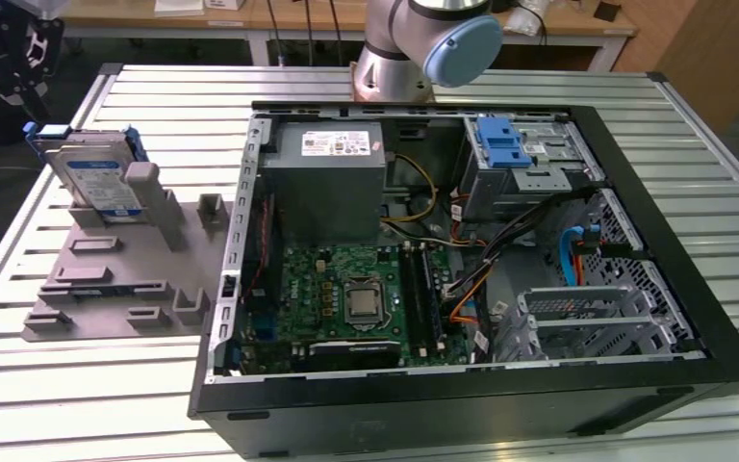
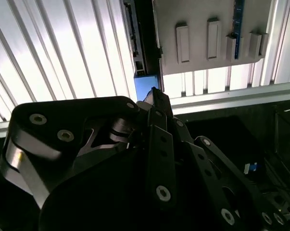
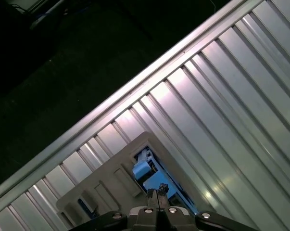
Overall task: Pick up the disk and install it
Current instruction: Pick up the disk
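On the exterior view's left side of the worktop (image 1: 62, 404), the disk (image 1: 97, 173) stands on edge in a grey fixture (image 1: 113, 279). Its label face is towards the camera, and the blue carrier frame wraps its top and sides. Nothing touches it in that view.

Gripper (image 3: 157, 193): in the first wrist view the two fingertips are pressed together with nothing between them. It's closed and empty. In that view they line up over the blue end of the disk and the slotted fixture. It looks clear of both, but I can't confirm the gap. The second wrist view shows the black finger linkage folded in, with the grey fixture and the slatted worktop beyond it.

The computer case (image 1: 472, 404) lies on its side just beside the fixture, on the exterior view's right of it, with the side panel off. Inside:
- The power supply (image 1: 331, 183) is at the far end.
- The motherboard (image 1: 357, 289) is below it in the picture.
- The drive cage (image 1: 530, 168) with a blue latch (image 1: 504, 144) is at the far right corner.
- Loose cables run between them.

The arm (image 1: 421, 43) is mounted at the far edge of the worktop behind the case, with its blue joint cap visible.

The disk is not in the case; it's in the fixture, ungripped.
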You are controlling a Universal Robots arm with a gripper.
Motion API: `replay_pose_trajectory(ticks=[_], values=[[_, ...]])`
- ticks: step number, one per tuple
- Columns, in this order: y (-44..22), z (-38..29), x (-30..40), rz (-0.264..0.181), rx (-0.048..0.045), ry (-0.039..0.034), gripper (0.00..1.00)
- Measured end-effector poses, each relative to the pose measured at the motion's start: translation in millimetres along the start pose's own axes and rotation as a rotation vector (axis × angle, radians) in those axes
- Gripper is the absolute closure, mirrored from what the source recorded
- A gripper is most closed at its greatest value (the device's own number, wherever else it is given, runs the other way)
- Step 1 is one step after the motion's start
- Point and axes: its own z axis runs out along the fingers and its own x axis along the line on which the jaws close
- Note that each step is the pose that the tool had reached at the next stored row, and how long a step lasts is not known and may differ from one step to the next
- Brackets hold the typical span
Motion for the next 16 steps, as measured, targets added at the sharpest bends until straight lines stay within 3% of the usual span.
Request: replay_pose_trajectory(ticks=[16], values=[[0.0, 0.0, 0.0, -0.14, 0.0005, 0.0031, 0.89]])
